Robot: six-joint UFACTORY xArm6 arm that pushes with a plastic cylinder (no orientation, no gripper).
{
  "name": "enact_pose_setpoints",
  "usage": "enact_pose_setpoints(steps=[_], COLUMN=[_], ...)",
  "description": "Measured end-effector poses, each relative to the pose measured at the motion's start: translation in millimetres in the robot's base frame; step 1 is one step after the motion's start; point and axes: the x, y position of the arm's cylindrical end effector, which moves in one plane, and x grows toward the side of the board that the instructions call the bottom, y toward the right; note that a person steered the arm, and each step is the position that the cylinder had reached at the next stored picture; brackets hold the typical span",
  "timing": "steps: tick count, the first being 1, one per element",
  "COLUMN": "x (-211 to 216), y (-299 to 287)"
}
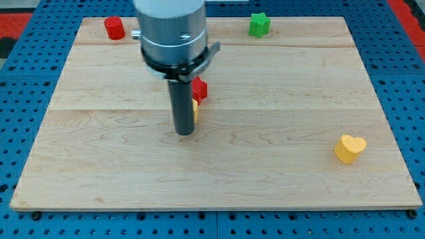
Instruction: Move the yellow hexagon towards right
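Observation:
My tip (184, 132) rests on the wooden board (212, 172) near the middle. A yellow block (195, 110), likely the yellow hexagon, is mostly hidden behind the rod; only a sliver shows at the rod's right edge, just above and to the right of the tip. A red block (200, 89), partly hidden by the arm, sits directly above the yellow one and seems to touch it.
A red block (114, 28) sits at the view's top left. A green star-shaped block (259, 24) sits at the top, right of centre. A yellow heart-shaped block (349, 148) lies at the right, near the board's edge.

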Motion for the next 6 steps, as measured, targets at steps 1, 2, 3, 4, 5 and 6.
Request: enact_pose_setpoints(steps=[1,2,3,4,5,6], x=[-25.6,-38.5,-41.9,-41.9,-41.9,-41.9], y=[-36.1,-35.5,-15.7,-22.7,-13.2,-9.7])
